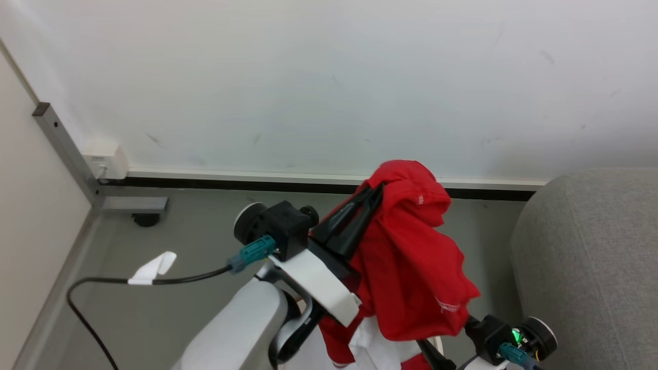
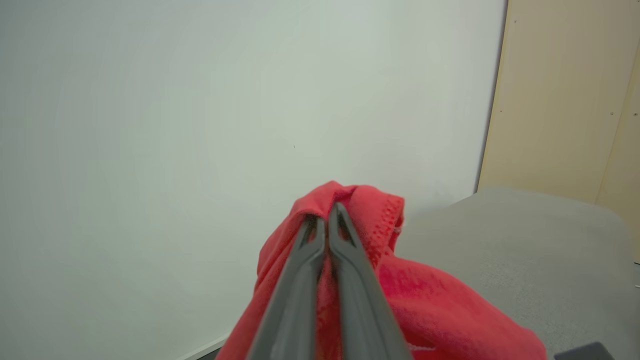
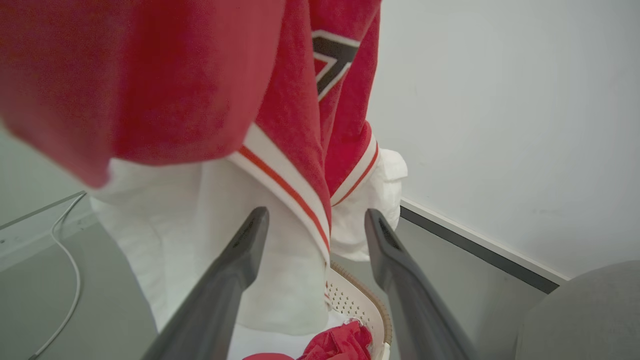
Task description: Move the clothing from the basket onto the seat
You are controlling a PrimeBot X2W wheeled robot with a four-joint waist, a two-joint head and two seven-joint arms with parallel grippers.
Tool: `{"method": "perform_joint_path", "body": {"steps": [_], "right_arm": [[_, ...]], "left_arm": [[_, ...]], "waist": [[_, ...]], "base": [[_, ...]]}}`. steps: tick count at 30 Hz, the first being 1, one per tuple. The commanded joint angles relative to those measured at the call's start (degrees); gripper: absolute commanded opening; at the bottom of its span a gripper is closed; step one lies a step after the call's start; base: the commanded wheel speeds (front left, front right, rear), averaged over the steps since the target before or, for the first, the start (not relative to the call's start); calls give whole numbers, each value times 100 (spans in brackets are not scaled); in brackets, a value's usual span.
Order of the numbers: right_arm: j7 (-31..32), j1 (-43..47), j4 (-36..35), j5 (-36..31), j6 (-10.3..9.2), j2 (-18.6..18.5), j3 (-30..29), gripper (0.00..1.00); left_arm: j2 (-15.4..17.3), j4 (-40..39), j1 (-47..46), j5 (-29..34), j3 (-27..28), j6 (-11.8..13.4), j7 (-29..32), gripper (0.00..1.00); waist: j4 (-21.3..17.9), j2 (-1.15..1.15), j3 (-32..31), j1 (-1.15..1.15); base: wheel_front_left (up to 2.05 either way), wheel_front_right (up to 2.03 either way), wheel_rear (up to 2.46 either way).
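a plain white wall (image 1: 329,77) meets the grey floor (image 1: 180,246) along a white skirting board (image 1: 288,176), while at the left a grey metal post (image 1: 65,149) with a small white box (image 1: 105,160) beside it borders a beige panel (image 1: 31,216), and a thin white cable (image 3: 75,272) lies on the floor.

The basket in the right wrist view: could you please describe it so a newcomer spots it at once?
Follow the white wall down to the floor beneath the red clothing. The basket stands there, between the fingers of the right end effector. Its perforated white wall and brown woven-look rim set it apart from the fabric.
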Motion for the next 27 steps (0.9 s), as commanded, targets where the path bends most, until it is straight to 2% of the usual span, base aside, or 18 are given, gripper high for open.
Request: {"method": "perform_joint_path", "body": {"steps": [1,13,19,20,21,22,27], "right_arm": [[0,-108,120,60,-12,-31,67,100],[1,-651,1149,764,-12,192,1145,100],[1,-888,1289,1098,-12,309,1369,100],[1,-909,1301,1123,-12,318,1373,76],[1,-921,1296,1143,-12,330,1375,27],[1,-927,1276,1166,-12,340,1378,0],[1,-895,1148,1218,-12,279,1356,0]], "left_arm": [[-17,-93,61,-56,-55,-32,41,0],[-170,-848,168,-325,-867,-121,422,0],[-107,-951,162,-442,-1049,-133,487,0],[-92,-953,163,-459,-1048,-134,486,0],[-77,-951,165,-471,-1029,-123,475,0],[-57,-940,164,-470,-1009,-101,467,0],[16,-880,176,-527,-910,-37,419,0]], "waist": [[133,0,-8,0],[967,0,-91,0],[1161,0,-112,0],[1176,0,-113,0],[1187,0,-114,0],[1194,0,-113,0],[1143,0,-113,0]], "base": [[0,0,0],[0,0,0],[0,0,0],[0,0,0],[0,0,0],[0,0,0],[0,0,0]]}}
